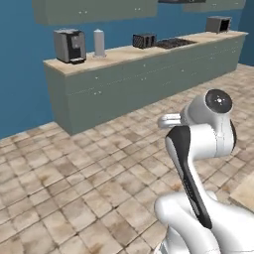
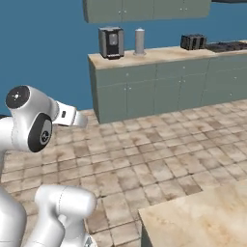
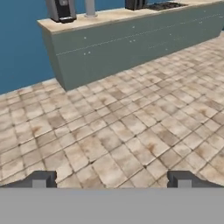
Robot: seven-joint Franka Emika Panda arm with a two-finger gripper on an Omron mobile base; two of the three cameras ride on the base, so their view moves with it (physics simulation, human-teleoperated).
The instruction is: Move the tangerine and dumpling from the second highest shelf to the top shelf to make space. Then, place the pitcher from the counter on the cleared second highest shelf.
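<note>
Rising from the lower right of the left base view, the white arm (image 1: 198,163) stands over a tiled floor (image 1: 74,188); beyond it a long beige worktop (image 1: 149,49) carries a coffee machine (image 1: 69,45), a pale cylinder (image 1: 99,42) and a toaster (image 1: 144,40). Right base view: same worktop (image 2: 159,54) on grey-green cabinets (image 2: 159,91). Hand view: fingers (image 3: 41,179) spread wide, holding nothing, above the floor, well apart from the worktop (image 3: 113,15).
</note>
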